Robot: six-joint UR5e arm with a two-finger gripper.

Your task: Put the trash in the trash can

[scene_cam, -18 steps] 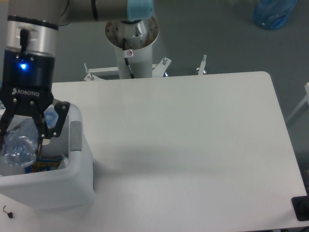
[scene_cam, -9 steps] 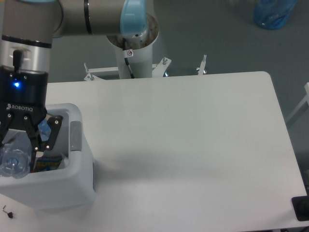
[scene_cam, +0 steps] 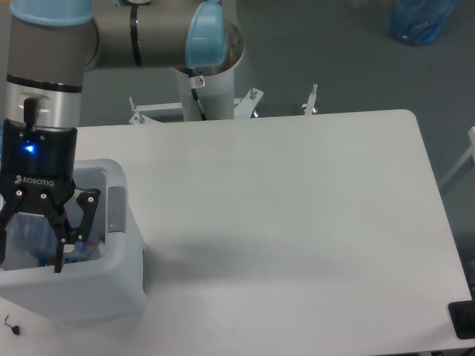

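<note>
The gripper (scene_cam: pixel 30 248) hangs over the open mouth of the trash can (scene_cam: pixel 111 285), its two black fingers (scene_cam: pixel 78 226) spread wide apart with nothing pinched between them. The right-hand finger reaches down just inside the can's rim, beside the grey panel (scene_cam: pixel 116 210) on the can's side; the other finger is partly cut off by the picture's left edge.

Inside the can, below the spread fingers, lies the clear plastic bottle (scene_cam: pixel 26 233), pale and hard to separate from the white walls. Bits of blue and orange show near the can's floor, too small and too shadowed to identify. No crumpled tissue can be made out; the gripper body hides much of the can's interior.

The can stands at the bench's (scene_cam: pixel 297 222) front-left corner, with its left part running out of the frame. The arm's grey column rises from it toward the back-left, and the robot's white pedestal (scene_cam: pixel 204 81) stands just behind the bench's rear edge. A blue bag (scene_cam: pixel 419 18) lies on the floor well beyond the back-right corner. A small dark speck (scene_cam: pixel 11 324) sits near the front edge, just below the can.
</note>
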